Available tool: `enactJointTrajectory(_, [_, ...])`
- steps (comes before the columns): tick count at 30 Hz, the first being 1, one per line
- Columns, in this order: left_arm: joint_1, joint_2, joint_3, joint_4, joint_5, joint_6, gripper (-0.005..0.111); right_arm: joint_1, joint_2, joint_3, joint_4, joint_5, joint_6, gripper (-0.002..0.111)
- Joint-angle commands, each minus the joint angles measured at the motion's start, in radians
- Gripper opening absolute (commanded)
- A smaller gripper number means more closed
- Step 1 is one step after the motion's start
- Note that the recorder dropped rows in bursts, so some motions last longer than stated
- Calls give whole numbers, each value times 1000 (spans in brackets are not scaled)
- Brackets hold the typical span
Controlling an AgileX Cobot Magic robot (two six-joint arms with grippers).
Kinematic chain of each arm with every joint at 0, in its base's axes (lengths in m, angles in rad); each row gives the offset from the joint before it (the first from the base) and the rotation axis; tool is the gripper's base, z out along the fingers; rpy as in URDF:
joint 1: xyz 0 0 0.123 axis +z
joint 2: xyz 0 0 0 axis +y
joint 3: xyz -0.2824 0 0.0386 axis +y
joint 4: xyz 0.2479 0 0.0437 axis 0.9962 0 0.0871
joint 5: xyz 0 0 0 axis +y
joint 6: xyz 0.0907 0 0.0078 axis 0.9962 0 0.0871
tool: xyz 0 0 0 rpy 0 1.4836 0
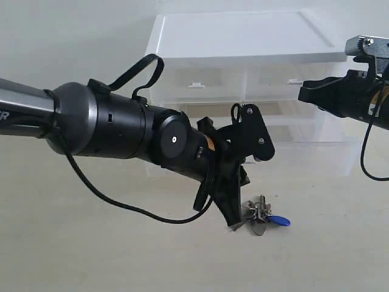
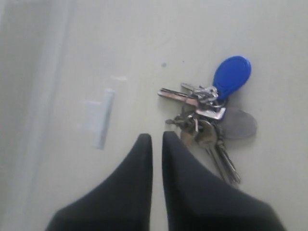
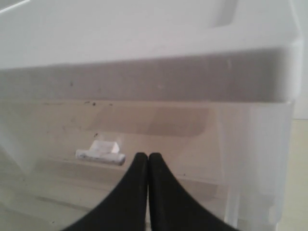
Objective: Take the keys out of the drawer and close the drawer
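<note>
The keys (image 1: 262, 216), a grey bunch with a blue tag (image 1: 281, 221), lie on the table in front of the white unit (image 1: 243, 36). My left gripper (image 1: 234, 224) points down just beside them. In the left wrist view the keys (image 2: 204, 113) rest next to one finger (image 2: 178, 159), and the left gripper (image 2: 157, 137) shows a narrow gap with nothing in it. The wide translucent drawer (image 1: 322, 152) stands pulled out at the unit's bottom. My right gripper (image 1: 302, 94) hovers shut by the upper right drawer (image 3: 159, 125), its tips (image 3: 147, 156) near that drawer's tab (image 3: 101, 153).
A small white tab (image 2: 100, 118) shows on the translucent wall beside the keys in the left wrist view. The left arm (image 1: 115, 125) crosses in front of the unit and hides the wide drawer's middle. Two half-width upper drawers (image 1: 200, 82) are pushed in.
</note>
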Motion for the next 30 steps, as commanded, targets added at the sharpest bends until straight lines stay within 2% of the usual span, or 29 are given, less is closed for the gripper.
enactJointTrajectory(1, [18,10,5,14,-145,-11,4,-6,7,-23,64,18,-2,0])
enactJointTrajectory(5, [48,22,5,14,-280,1,4,-6,7,-23,64,18,-2,0])
enactJointTrajectory(9, [86,39,-12,14,-349,31,4,-6,7,-23,64,18,-2,0])
enactJointTrajectory(17, [150,107,-84,14,-365,49,4,-6,7,-23,64,17,-4,0])
enactJointTrajectory(30, [188,159,-161,-11,-394,45,4,-6,7,-23,64,17,-5,0])
